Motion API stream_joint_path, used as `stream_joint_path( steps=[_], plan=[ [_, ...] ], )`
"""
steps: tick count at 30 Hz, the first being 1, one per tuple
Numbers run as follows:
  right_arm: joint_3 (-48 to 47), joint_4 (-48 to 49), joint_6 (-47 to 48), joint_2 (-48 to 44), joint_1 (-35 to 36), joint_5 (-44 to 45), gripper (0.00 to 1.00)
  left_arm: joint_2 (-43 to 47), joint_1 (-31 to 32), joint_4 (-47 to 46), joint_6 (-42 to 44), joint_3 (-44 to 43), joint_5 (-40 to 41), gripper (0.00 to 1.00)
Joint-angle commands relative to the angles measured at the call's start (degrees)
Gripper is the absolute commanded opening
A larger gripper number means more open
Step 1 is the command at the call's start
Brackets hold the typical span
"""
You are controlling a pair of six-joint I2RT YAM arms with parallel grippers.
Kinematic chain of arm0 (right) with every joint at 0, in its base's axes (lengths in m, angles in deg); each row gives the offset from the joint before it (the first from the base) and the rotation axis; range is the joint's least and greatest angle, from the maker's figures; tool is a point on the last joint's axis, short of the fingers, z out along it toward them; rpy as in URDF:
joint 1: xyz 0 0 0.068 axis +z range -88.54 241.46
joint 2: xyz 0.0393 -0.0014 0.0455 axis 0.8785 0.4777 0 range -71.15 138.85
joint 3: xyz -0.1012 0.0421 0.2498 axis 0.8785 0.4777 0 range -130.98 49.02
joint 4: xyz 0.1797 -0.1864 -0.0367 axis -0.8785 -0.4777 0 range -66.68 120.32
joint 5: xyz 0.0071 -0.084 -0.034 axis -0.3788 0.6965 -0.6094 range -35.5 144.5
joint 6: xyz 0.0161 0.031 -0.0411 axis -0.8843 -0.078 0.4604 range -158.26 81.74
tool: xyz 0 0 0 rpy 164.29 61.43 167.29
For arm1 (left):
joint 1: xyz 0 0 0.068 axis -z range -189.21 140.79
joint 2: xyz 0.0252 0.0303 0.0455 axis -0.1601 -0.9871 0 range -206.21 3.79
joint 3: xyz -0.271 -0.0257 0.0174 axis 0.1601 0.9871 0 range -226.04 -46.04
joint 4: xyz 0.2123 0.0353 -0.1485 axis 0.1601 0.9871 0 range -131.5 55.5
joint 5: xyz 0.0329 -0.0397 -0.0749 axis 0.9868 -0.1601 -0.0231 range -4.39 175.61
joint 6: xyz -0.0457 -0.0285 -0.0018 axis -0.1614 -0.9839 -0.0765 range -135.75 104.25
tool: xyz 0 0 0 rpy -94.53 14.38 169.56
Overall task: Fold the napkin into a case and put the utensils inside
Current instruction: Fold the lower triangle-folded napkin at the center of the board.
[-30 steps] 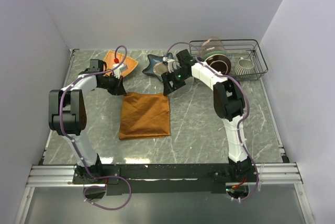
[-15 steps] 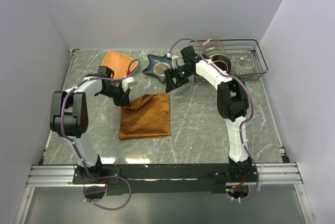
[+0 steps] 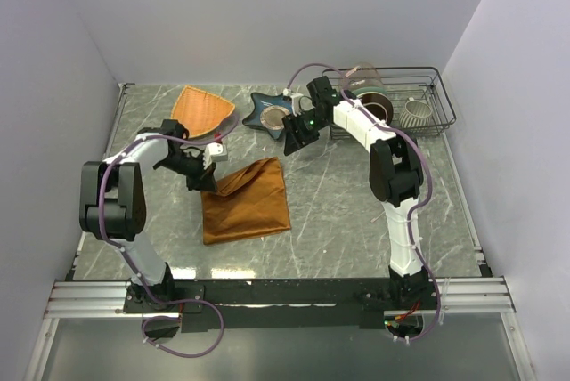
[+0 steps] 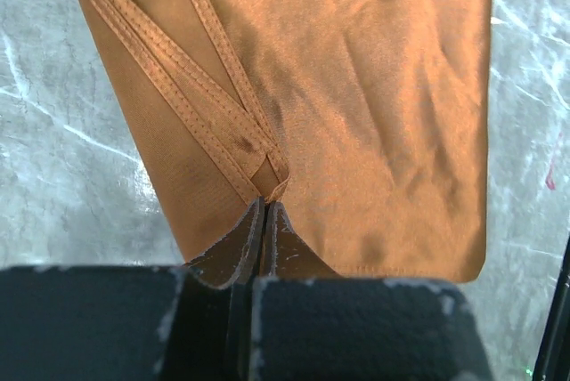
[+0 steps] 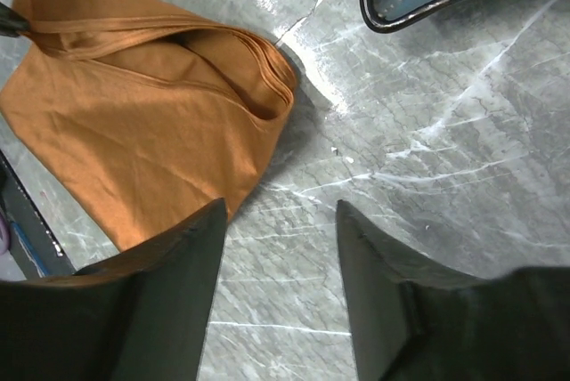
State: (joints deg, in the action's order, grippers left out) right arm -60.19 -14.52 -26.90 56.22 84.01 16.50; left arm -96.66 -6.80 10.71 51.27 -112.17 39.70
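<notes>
Right now the rust-orange soft cloth napkin (image 3: 249,207) lies on the grey marbled table (image 3: 347,212) just ahead of my bases. It is doubled into a thick, roughly square stack of layers, not the narrow pouch it has to become.

My left gripper (image 4: 264,218) is clamped tight on the napkin's far left corner, pinching the stitched hems where they cross. That corner is raised off the table and drawn in over the cloth, so a slanting ridge runs along the far edge. My right gripper (image 5: 280,216) hangs just beyond the napkin's far right corner, jaws apart, with only bare table between them.

Farther back from the napkin sits a dark blue star-shaped dish (image 3: 265,112). Beyond the napkin's left corner is a lighter orange woven triangular plate (image 3: 201,109), and off to the right a black wire rack (image 3: 392,101) holds crockery. I cannot make out the silver cutlery in any view.

As I judge it, I am mid-fold: the first doubling is done, while narrowing the cloth into a case and loading the utensils are both left.
</notes>
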Motion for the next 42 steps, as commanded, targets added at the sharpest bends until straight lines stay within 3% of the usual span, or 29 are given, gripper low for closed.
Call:
stream_joint_path(
  steps=[1, 18, 34, 41, 42],
  plan=[
    [-2.59, -0.6, 0.78, -2.48, -0.22, -1.03, 0.55, 2.88, -1.1, 5.97, 10.21, -1.99, -4.89, 0.01],
    [-8.83, -0.51, -0.02, 0.86, 0.31, -4.01, 0.51, 9.12, 1.36, 15.65, 36.15, 6.0, -2.17, 0.01],
    [-10.77, -2.62, 5.69, 2.35, 7.95, -3.13, 0.53, 12.55, 6.37, 12.48, 39.41, 11.99, 0.12, 0.01],
    [-6.99, -1.57, 3.95, 1.48, 9.54, -4.01, 0.26, 11.68, 6.37, 12.13, 39.24, 11.37, 0.56, 0.01],
    [-5.77, -1.57, 2.2, 0.78, 9.45, -4.71, 0.25, 11.67, 6.37, 12.22, 38.71, 11.2, 0.73, 0.01]
  ],
)
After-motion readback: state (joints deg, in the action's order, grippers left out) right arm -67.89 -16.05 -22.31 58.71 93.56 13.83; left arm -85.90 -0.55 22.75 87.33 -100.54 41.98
